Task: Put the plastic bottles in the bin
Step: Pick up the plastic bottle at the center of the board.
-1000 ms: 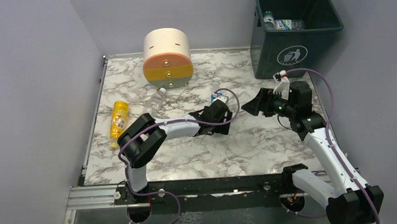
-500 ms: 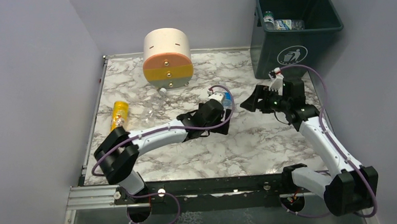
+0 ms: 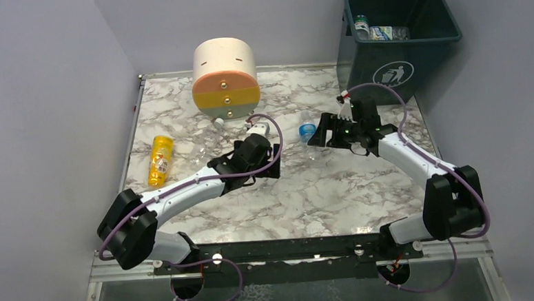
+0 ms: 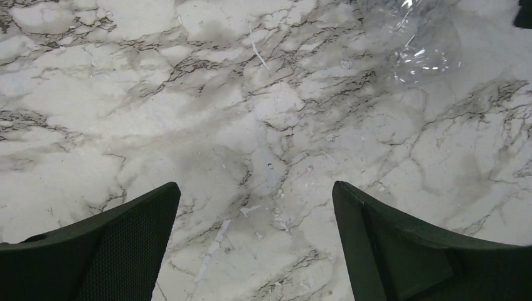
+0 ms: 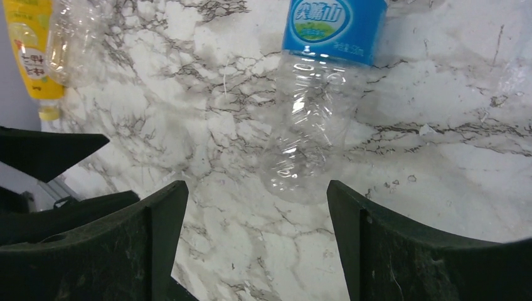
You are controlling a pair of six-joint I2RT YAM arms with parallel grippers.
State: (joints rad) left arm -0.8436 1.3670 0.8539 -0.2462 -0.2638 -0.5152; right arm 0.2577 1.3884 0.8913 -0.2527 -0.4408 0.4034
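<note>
Both hands are spread open over the marbled surface (image 3: 335, 188), which is white with grey veining and looks smooth and a bit glossy. The left hand (image 4: 254, 188) has its two dark, grainy-looking fingers wide apart with only bare marble between them. The right hand (image 5: 251, 185) is apart too. The crumpled clear end of the blue-label bottle (image 5: 317, 100) lies right at the gap between its tips, not clamped.

The bin (image 3: 418, 67) is dark green, square and rimmed, and stands at the surface's far right corner with a couple of bottles (image 3: 381, 33) lying in it. The blue-label bottle lies on the marble near the bin, to its front left. Much further left of the bin, a yellow bottle (image 3: 159, 158) lies by the surface's left edge, with a clear bottle (image 3: 212, 136) just on its bin side. A cream round drawer unit (image 3: 224, 77) sits left of the bin along the far edge. The marble from the bin toward the near edge is open, apart from the arms.
</note>
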